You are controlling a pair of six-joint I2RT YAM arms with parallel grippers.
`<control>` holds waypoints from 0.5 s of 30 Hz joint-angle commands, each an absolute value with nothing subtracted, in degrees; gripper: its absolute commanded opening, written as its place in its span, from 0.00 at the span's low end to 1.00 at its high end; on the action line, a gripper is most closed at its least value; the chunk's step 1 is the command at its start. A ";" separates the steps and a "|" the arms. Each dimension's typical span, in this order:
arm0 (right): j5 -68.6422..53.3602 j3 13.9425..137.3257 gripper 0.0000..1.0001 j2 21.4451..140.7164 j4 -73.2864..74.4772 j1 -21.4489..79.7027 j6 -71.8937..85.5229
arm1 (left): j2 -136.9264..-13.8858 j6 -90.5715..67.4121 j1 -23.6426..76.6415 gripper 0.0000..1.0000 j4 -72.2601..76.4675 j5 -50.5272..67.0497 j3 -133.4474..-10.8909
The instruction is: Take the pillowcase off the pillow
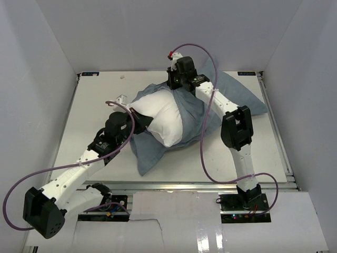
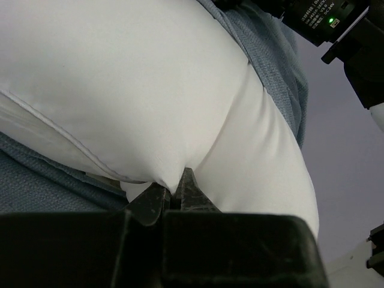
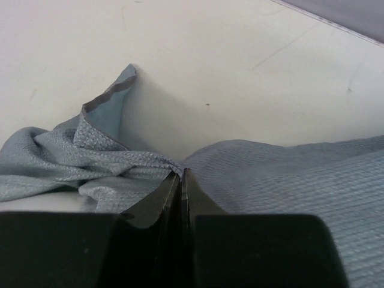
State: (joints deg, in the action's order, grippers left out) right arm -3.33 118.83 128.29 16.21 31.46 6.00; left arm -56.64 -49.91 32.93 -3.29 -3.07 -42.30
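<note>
Currently, the puffy white rectangular pillow (image 1: 160, 113), lying on the white table (image 1: 95, 105), is pinched by the closed left gripper (image 2: 175, 191); the grey-blue woven cloth pillowcase (image 3: 288, 180) is clamped by the closed right gripper (image 3: 181, 179).

On the table (image 1: 89, 110), pillow (image 1: 160, 118) partly inside pillowcase (image 1: 237, 97) spreading under it and rightward, left gripper (image 1: 141, 120) at pillow's left end, right gripper (image 1: 176, 87) behind it
</note>
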 commanded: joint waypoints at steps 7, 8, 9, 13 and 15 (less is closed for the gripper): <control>7.64 116.72 0.08 127.88 15.82 24.88 4.75 | -51.15 -45.97 33.49 0.00 -4.48 -14.75 -49.21; 8.43 116.89 0.08 127.53 15.99 24.61 4.92 | -51.76 -45.71 33.49 0.00 -5.35 -15.98 -49.48; 8.35 117.24 0.08 127.27 16.87 24.35 5.01 | -53.33 -45.18 33.49 0.00 -5.54 -17.30 -49.74; -3.56 121.09 0.20 125.86 19.06 24.26 2.90 | -59.47 -45.35 33.49 0.00 -5.01 -18.89 -50.18; -5.72 120.25 0.53 123.15 21.61 25.48 2.99 | -62.82 -46.31 33.49 0.00 -3.78 -18.72 -50.54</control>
State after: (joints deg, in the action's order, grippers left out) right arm -4.43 119.24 127.70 17.08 28.08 6.04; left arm -60.45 -46.70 33.61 -8.56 -14.15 -47.07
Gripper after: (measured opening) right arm 0.321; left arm 0.039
